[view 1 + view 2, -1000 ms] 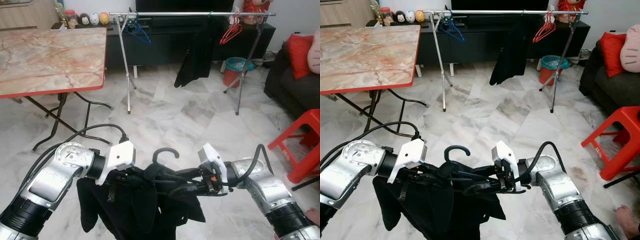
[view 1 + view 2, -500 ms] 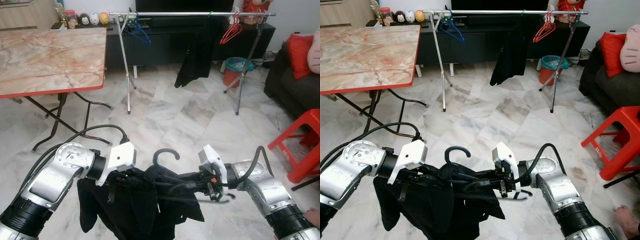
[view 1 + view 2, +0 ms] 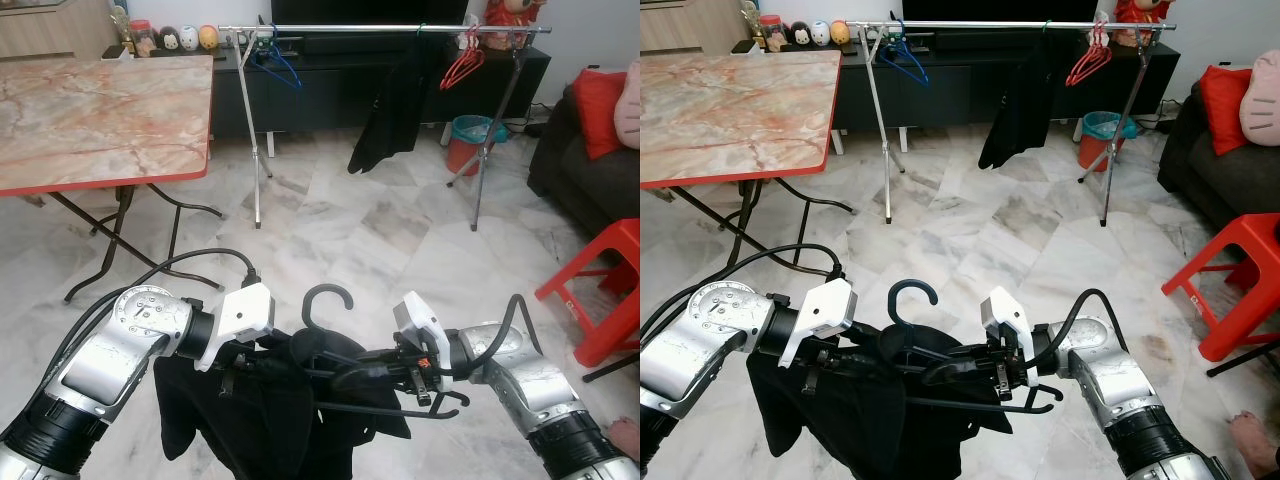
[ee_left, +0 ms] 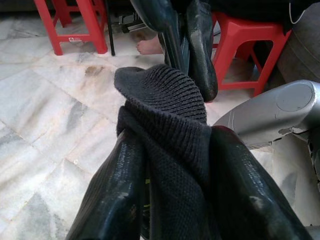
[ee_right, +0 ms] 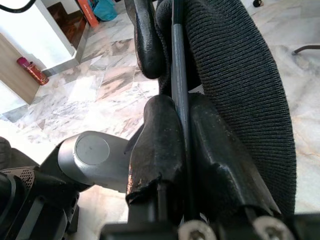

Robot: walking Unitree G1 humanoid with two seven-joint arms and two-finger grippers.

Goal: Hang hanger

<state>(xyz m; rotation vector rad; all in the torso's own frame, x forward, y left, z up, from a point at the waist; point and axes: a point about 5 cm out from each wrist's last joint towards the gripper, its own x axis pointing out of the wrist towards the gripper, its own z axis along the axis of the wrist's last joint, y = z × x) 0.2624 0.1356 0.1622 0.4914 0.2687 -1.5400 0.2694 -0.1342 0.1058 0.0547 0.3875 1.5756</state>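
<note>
Head view: you held the hanger (image 3: 330, 300), draped in a black garment (image 3: 270, 420), low at 6 o'clock, hook up, long axis running 9 to 3; the rail (image 3: 385, 28) stood far off at 12.

Left wrist: your left claw (image 4: 167, 175) pinched knit cloth, which could slide off.

Right wrist: your right claw (image 5: 182, 145) clamped the hanger's rod.

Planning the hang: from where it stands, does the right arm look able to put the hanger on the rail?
Probably not yet. The right pincer holds the hanger low, and the rail stands far off across open floor; nothing blocks the way.
</note>
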